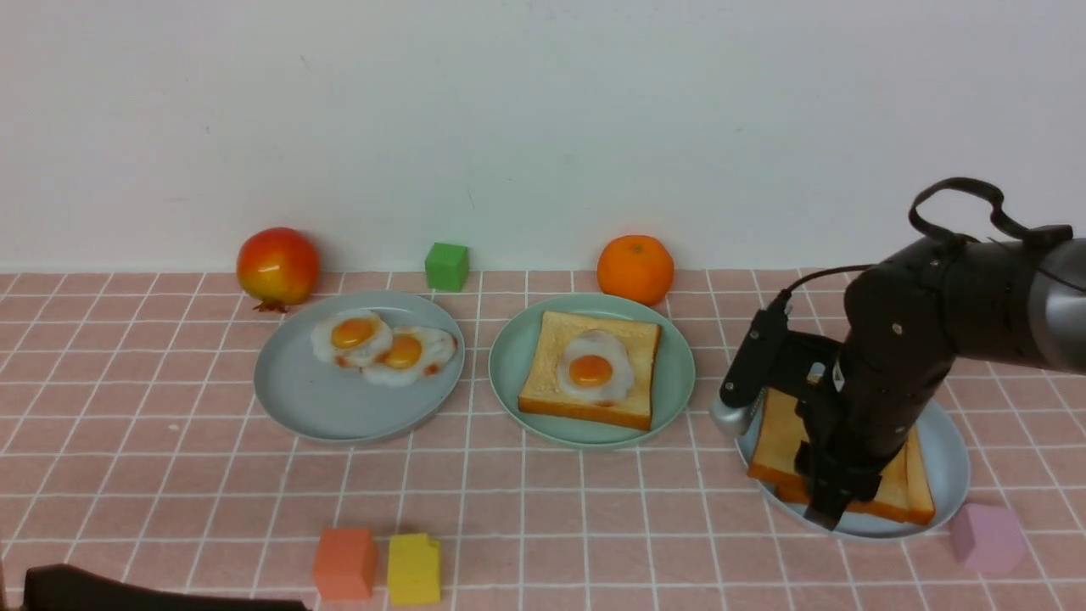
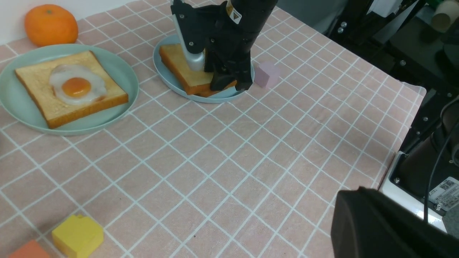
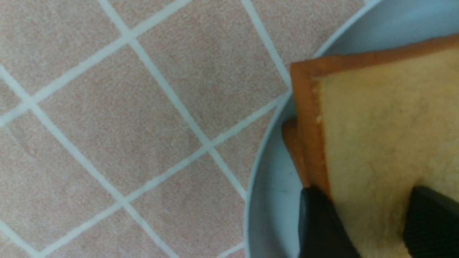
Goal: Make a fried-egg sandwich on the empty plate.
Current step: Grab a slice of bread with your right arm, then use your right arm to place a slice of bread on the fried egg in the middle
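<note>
We see a pink cloth with a white grid (image 1: 170, 407) covering the table, and over its right side the black right arm (image 1: 933, 322) bends down. Three round plastic plates sit in a row: a pale grey-blue left plate (image 1: 297, 399) carrying two loose fried eggs (image 1: 382, 348) that overlap, the mint-green plate (image 1: 674, 373) in the middle, and a pale grey-blue right plate (image 1: 950, 458) under the arm. The sandwich is only half built: on the mint-green plate lies one square golden-brown toast slice (image 1: 551, 382), flat, with a white fried egg with an orange yolk (image 1: 591, 367) resting uncovered on top. On the right plate two plain toast slices (image 1: 776, 441) lie stacked, slightly askew. The right gripper (image 3: 369, 211) is down at the stack's edge, jaws parted: one black finger (image 3: 322, 229) beside the crust of the top slice (image 3: 376, 143), the other over its face. The slice lies flat. The left gripper (image 2: 387, 225), only a dark bulk in its wrist view, is closed. Behind the plates stand a red-yellow round fruit (image 1: 277, 266), an orange (image 1: 635, 269) and a small green cube (image 1: 446, 266); nearer us sit an orange-red block (image 1: 344, 563), a yellow block (image 1: 413, 567), and a lilac block (image 1: 986, 536) just beside the right plate
</note>
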